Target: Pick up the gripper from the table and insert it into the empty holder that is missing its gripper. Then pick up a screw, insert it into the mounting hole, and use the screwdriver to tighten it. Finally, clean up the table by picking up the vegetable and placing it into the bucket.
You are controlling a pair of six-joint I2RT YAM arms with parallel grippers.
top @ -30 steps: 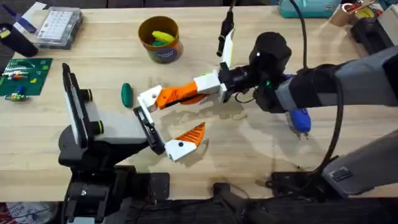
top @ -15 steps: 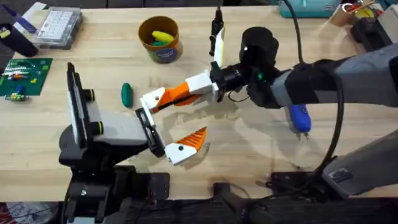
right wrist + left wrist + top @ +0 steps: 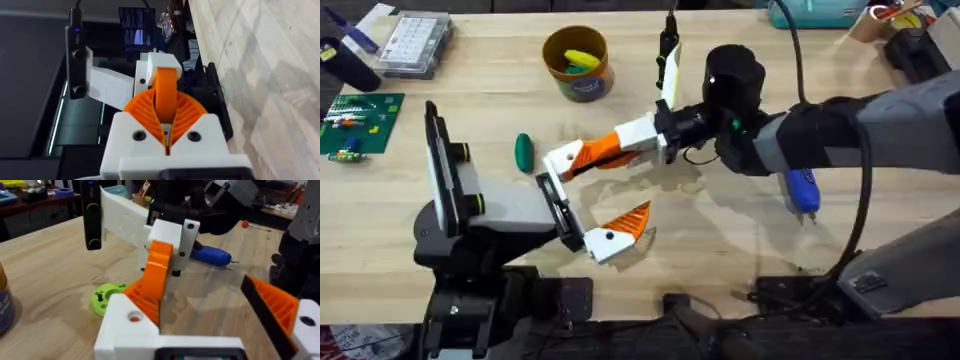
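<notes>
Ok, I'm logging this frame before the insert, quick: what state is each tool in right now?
Left tool: open.
Right tool: closed, holding the orange ribbed finger.

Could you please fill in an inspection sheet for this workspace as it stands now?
Surface: light wooden table, in use.
Job's things: orange finger piece held at the holder; blue screwdriver on the table under the right arm; green vegetable on the table, outside the bucket; no screw made out.
Clutter: clear parts box, green circuit board.
Tools: right tool shut on the finger piece; the left arm carries the holder.
Cables: black cable looping from the right arm to the front edge.
Surroundings: teal box at the far edge.
</notes>
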